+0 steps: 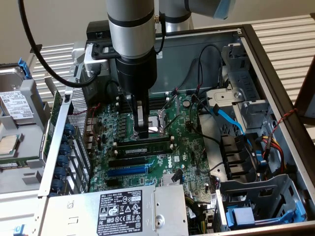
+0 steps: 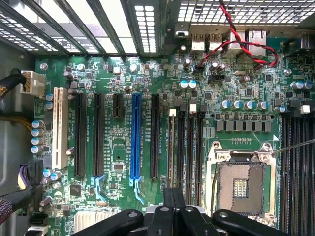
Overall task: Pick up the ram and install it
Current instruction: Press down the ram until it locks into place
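Hovering: gripper (image 1: 141,132) over the motherboard (image 1: 189,147), fingers clenched, grasping nothing.
Ram: ram (image 1: 141,147) upright in a slot just below the fingertips.
Surroundings: open computer case (image 1: 275,93), on slatted surface (image 1: 290,29).

Ram (image 1: 141,146) seated in motherboard (image 1: 184,147), just beside claw (image 1: 142,132)

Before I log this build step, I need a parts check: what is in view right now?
ram: one, green, seated in a slot below the CPU socket, under the end effector
CPU socket: one, silver frame, empty, board centre
blue slot: one, blue, among black slots
motherboard: one, green, inside the case
power supply: one, grey, near edge of the case
hard drive: one, silver, outside the case at the exterior view's left
end effector: one, black, shut, tip just above the ram
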`<state>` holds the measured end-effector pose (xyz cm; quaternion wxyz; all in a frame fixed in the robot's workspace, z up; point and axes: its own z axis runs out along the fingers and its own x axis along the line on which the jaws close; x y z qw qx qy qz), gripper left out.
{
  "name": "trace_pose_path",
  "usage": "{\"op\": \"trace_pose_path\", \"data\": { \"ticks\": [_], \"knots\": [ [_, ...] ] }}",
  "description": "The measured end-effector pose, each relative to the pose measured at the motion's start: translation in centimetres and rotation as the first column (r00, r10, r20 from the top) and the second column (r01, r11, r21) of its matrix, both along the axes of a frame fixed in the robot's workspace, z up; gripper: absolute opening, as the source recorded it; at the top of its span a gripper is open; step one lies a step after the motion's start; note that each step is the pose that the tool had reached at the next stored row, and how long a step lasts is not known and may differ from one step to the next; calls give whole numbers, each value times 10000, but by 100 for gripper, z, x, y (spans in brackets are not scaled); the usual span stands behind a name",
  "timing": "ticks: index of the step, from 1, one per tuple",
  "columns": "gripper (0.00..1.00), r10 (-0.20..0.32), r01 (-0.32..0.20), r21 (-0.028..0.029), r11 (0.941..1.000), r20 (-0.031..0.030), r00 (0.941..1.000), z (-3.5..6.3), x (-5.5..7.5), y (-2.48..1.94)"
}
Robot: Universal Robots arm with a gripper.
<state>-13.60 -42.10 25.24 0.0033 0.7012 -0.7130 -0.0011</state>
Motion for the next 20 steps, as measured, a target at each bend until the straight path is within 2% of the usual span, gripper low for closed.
{"op": "trace_pose_path", "data": {
  "ticks": [9, 14, 20],
  "knots": [
    [11, -91, 91, 0, 10000, 0, 10000, 0, 0, 0],
    [11, -732, 732, 0, 9973, -1, 9973, 0, 0, 0],
    [11, -1467, 1467, 1, 9892, 0, 9892, 1, 0, 0]
  ]
}}
